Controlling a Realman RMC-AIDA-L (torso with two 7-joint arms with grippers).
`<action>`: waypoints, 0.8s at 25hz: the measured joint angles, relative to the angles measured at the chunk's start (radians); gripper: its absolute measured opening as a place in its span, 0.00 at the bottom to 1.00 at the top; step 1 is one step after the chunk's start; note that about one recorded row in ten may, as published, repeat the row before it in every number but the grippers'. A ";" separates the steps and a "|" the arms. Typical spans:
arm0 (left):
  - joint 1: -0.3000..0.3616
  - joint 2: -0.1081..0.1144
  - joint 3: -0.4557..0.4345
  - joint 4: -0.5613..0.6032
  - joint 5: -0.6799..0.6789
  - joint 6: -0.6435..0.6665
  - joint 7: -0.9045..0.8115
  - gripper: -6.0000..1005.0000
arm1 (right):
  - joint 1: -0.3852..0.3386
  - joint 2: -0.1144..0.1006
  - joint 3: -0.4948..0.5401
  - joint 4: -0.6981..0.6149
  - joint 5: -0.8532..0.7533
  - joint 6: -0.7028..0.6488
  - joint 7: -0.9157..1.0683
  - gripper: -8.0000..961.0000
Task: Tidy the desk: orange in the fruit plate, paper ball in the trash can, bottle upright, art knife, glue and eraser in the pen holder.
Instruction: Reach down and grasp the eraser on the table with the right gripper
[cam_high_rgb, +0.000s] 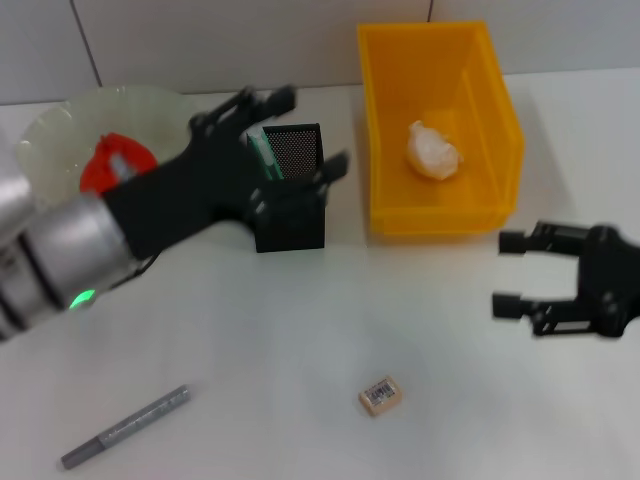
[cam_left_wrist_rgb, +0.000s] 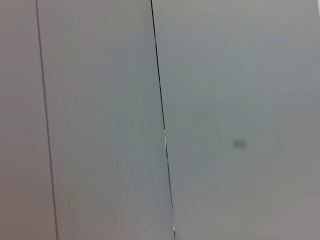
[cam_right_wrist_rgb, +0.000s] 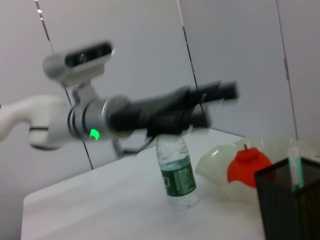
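My left gripper (cam_high_rgb: 303, 133) is open and empty, hovering over the black mesh pen holder (cam_high_rgb: 292, 205), which holds a green-and-white stick (cam_high_rgb: 262, 150). The orange (cam_high_rgb: 113, 165) lies in the pale green fruit plate (cam_high_rgb: 55, 130). The paper ball (cam_high_rgb: 433, 150) lies in the yellow trash can (cam_high_rgb: 395, 120). The eraser (cam_high_rgb: 381, 395) lies on the table near the front. A grey art knife (cam_high_rgb: 127, 427) lies at the front left. The bottle (cam_right_wrist_rgb: 177, 172) stands upright in the right wrist view; my left arm hides it in the head view. My right gripper (cam_high_rgb: 510, 272) is open and empty at the right.
The white table (cam_high_rgb: 300, 330) meets a tiled wall at the back. The right wrist view shows the left gripper (cam_right_wrist_rgb: 212, 105) above the bottle, the plate (cam_right_wrist_rgb: 220, 160), the orange (cam_right_wrist_rgb: 247, 162) and the pen holder (cam_right_wrist_rgb: 292, 205). The left wrist view shows only the wall.
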 joint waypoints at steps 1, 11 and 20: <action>0.000 0.000 0.000 0.000 0.000 0.000 0.000 0.79 | 0.000 0.000 0.000 0.000 0.000 0.000 0.000 0.87; 0.116 0.007 -0.212 -0.183 0.223 0.300 0.082 0.84 | 0.166 -0.057 -0.047 -0.432 -0.209 -0.092 0.639 0.87; 0.099 0.026 -0.306 -0.339 0.335 0.361 0.140 0.84 | 0.339 -0.044 -0.450 -0.511 -0.460 -0.108 0.627 0.87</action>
